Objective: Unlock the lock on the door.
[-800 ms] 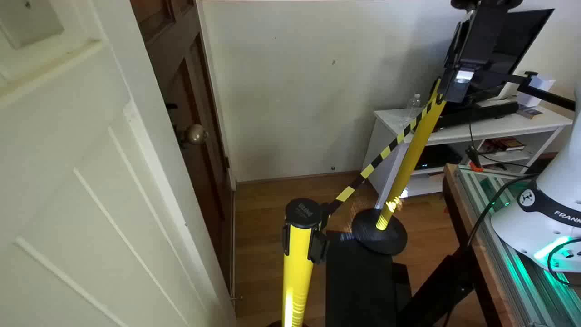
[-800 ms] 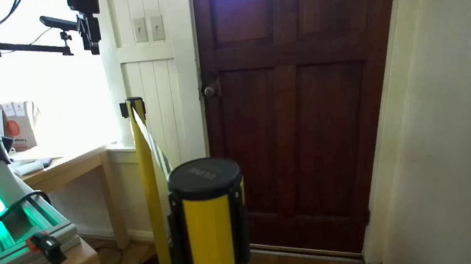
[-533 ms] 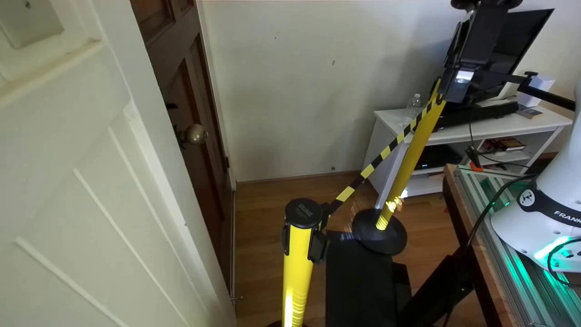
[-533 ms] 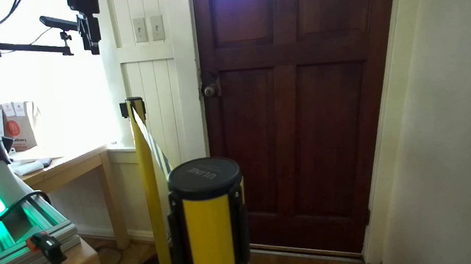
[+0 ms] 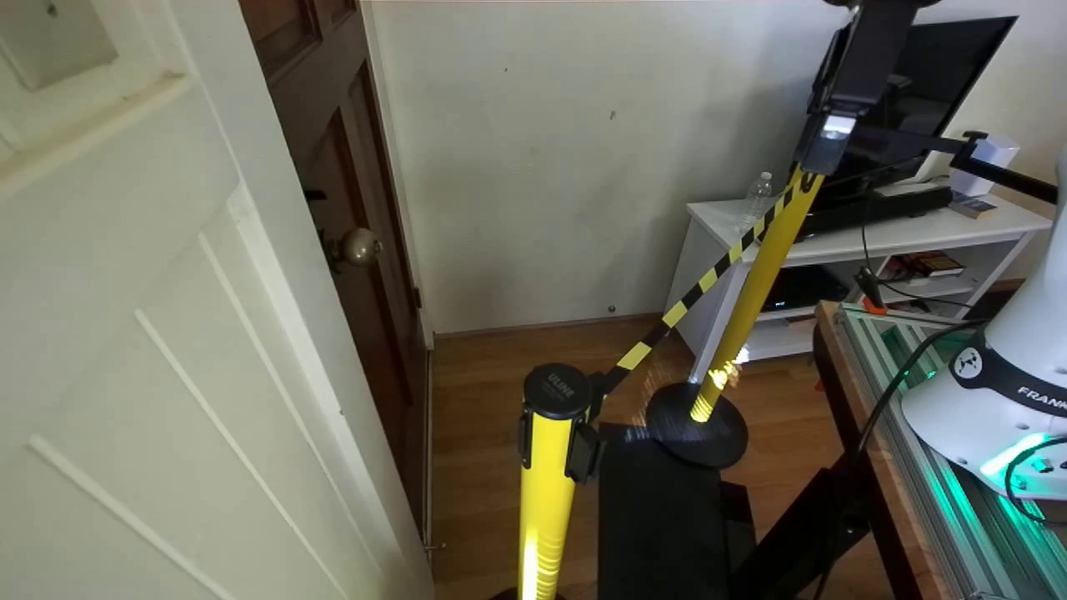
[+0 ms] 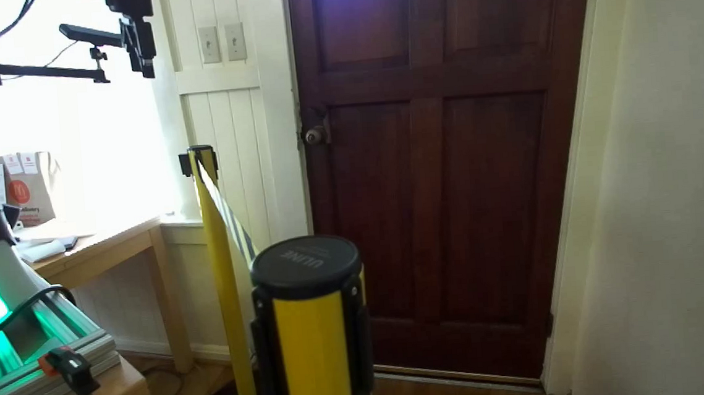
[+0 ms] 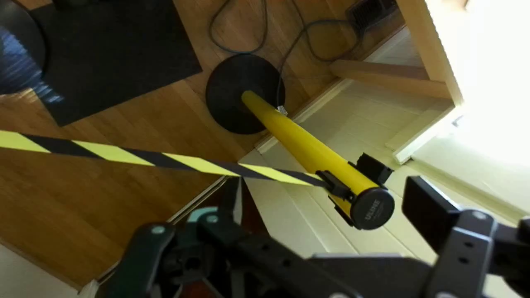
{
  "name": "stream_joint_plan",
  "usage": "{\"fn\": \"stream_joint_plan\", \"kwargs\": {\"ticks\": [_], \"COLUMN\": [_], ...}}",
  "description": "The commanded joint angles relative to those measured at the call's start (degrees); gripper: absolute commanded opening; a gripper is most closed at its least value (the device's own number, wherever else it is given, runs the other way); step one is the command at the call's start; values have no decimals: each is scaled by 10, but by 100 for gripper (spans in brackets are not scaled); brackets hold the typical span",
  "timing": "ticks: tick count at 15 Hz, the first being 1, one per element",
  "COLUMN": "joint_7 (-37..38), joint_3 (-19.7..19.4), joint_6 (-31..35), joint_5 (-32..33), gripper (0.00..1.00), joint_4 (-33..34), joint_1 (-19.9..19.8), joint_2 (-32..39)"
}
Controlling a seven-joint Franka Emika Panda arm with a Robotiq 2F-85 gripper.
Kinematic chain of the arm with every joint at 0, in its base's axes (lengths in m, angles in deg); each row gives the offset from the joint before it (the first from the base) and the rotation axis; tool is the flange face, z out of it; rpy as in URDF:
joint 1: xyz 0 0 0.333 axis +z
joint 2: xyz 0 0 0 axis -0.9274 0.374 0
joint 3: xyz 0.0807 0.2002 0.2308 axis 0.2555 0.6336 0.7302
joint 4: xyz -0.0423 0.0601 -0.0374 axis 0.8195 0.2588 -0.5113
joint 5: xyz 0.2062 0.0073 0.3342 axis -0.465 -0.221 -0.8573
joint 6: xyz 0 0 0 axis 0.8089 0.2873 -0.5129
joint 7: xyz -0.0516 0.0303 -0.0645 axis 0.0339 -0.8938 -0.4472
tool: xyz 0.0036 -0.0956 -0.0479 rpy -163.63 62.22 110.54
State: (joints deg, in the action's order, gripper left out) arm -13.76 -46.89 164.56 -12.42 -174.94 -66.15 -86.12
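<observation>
The lock, a small pale metal knob-like fitting, sits on the brown door near its edge, beside the white wall. It also shows in an exterior view. A small dark fitting sits just above it. My black gripper points down, high up and well away from the door. It also shows in an exterior view. In the wrist view my gripper is wide open with nothing between its fingers. The lock does not show in the wrist view.
Two yellow posts with black tops, joined by a striped belt, stand between arm and door. One post lies under the gripper in the wrist view. A wooden table, white shelf and screen are nearby.
My gripper has shifted slightly towards the door and a little up. It stays high and apart from everything. The door, lock and posts have not moved.
</observation>
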Motion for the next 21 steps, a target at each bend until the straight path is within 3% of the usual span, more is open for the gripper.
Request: {"fn": "stream_joint_plan", "kwargs": {"ticks": [1, 7, 11, 12, 14, 18, 21], "joint_7": [10, 56, 155, 110, 142, 147, 165], "joint_3": [17, 70, 97, 66, 68, 66, 68], "joint_6": [20, 65, 134, 112, 132, 135, 148], "joint_5": [44, 244, 423, 358, 403, 411, 439], "gripper": [100, 100, 100, 100, 100, 100, 100], "joint_4": [97, 292, 366, 316, 341, 360, 390], "joint_1": [-38, -89, -94, -69, -65, -63, -47], "joint_2": [82, 246, 365, 298, 347, 366, 434]}}
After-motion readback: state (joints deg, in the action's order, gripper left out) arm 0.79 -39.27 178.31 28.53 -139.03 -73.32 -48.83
